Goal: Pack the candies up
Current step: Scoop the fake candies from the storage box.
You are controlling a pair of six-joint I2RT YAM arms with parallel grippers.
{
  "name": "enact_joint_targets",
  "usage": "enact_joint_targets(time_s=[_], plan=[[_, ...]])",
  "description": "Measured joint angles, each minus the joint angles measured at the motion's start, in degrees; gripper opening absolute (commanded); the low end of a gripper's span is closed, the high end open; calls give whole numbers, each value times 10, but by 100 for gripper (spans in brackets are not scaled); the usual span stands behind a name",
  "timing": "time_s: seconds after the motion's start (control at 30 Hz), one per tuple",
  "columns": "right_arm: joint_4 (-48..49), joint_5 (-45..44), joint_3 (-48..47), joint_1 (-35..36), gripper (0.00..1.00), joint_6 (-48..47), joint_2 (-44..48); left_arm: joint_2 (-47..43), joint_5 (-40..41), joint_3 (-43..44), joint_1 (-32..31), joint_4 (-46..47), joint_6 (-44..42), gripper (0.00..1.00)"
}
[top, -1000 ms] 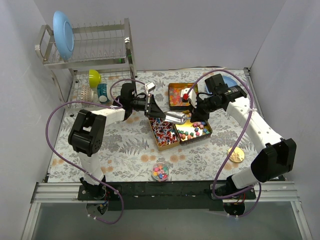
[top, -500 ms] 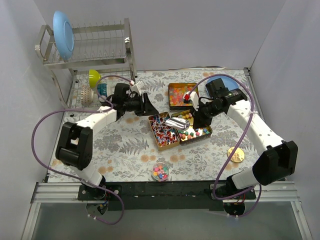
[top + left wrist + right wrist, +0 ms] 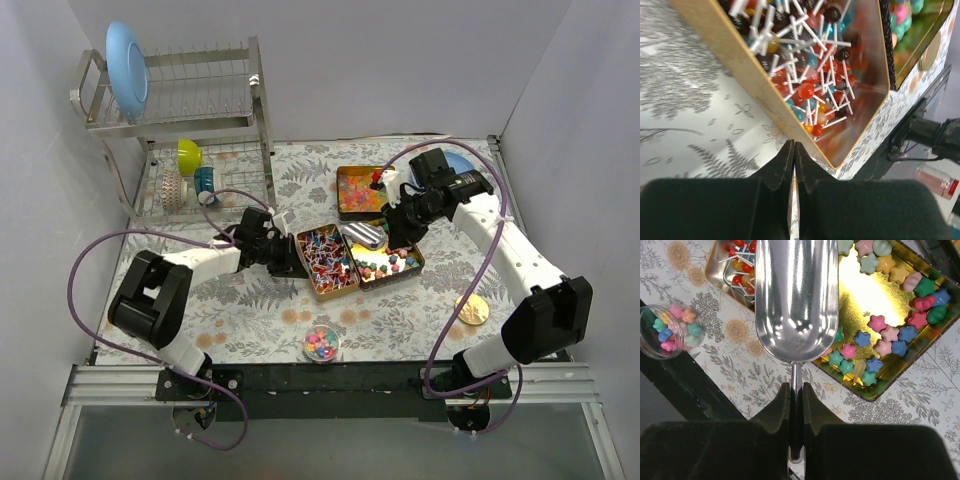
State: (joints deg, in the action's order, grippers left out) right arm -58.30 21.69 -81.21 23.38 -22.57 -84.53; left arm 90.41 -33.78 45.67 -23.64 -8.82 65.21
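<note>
Plainly, star candies (image 3: 883, 347) line the right tin (image 3: 865, 305), lollipops (image 3: 805, 90) the left tin (image 3: 715, 42).

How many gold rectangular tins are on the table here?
3. The lollipop tin sits mid-table. The star-candy tin is beside it on the right, under the scoop. The gummy tin is behind them. None seems hidden.

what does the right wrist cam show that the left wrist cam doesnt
Only the right wrist view: the right gripper shut on the handle of an empty metal scoop, and a round clear cup of candies. Only the left wrist view: the left gripper, shut on nothing, beside the lollipop tin. Both: that tin, its lollipops, the floral cloth, and the star candies, only a blurred corner of them on the left.
</note>
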Motion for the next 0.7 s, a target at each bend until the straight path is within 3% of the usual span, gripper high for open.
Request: enact_joint_targets(time_s=[0.27,0.57,0.7], plan=[[0,-32,21,0,1,8,16,71,-26,40,-63,13,-5,0],[-29,-60,31,0,1,-80,35,148,-67,115,-135,54,2,0],[-52,-74,30,0,1,-122,34,148,-80,142,-145,31,-11,0]])
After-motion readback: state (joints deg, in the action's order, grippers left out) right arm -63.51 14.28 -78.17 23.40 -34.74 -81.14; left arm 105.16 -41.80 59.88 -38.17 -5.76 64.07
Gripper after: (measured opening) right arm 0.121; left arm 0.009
